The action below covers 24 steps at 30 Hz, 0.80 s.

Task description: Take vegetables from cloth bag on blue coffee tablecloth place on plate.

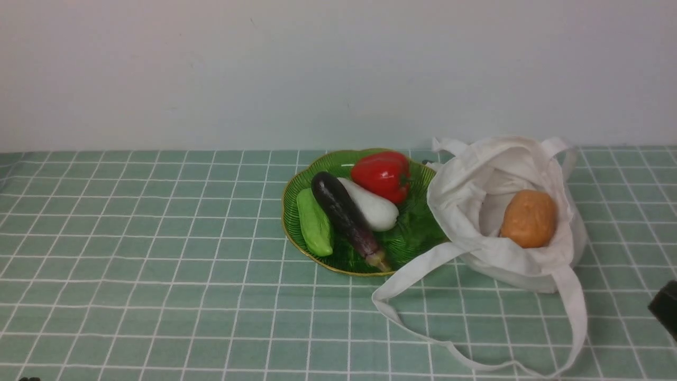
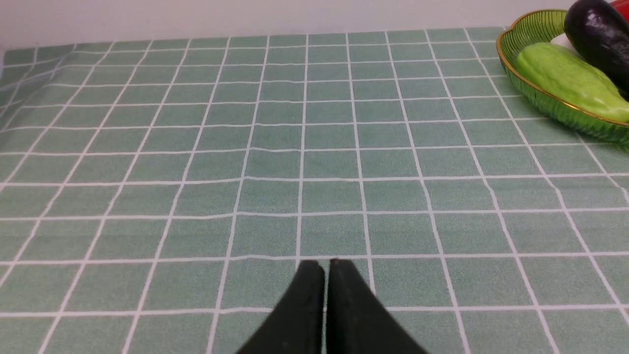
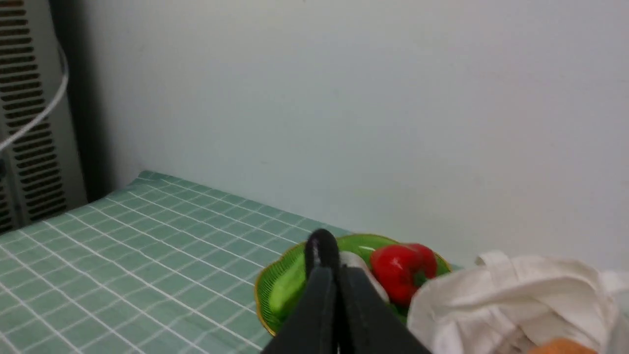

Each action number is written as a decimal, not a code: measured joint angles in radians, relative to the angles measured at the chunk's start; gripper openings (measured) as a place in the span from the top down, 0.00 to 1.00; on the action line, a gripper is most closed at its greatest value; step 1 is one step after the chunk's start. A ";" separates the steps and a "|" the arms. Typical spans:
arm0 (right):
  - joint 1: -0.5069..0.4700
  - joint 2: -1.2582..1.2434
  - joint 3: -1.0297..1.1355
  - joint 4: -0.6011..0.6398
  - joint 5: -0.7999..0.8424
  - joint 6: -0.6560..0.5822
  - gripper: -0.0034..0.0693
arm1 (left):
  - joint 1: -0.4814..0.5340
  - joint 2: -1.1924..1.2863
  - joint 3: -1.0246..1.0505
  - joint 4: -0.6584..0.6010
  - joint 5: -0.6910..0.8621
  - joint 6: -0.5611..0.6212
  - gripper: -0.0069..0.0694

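Observation:
The green plate sits mid-table on the checked tablecloth. On it lie the dark purple eggplant, a red pepper, a white vegetable and a light green one. The white cloth bag stands right of the plate, open, with the orange-brown potato inside. My right gripper is shut and empty, near the table's right front; a dark bit of it shows in the front view. My left gripper is shut and empty, low over bare cloth left of the plate.
The bag's long straps trail forward over the cloth in front of the bag. A pale wall runs behind the table. In the right wrist view a vented grey unit stands beyond the table's far left edge.

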 joint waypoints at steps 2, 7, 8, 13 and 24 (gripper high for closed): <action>-0.049 -0.031 0.046 0.004 0.008 0.000 0.97 | 0.000 0.000 0.000 0.000 0.000 0.000 0.92; -0.299 -0.175 0.196 0.028 0.047 0.000 0.97 | 0.000 0.000 0.000 0.000 0.000 0.000 0.92; -0.340 -0.196 0.209 0.032 0.057 0.000 0.97 | 0.000 0.000 0.000 0.000 0.000 0.000 0.92; -0.487 -0.223 0.217 0.040 0.094 0.000 0.97 | 0.000 0.000 0.000 0.000 0.000 0.000 0.92; -0.472 -0.223 0.215 0.043 0.197 0.000 0.97 | 0.000 0.000 0.000 0.000 0.000 0.000 0.92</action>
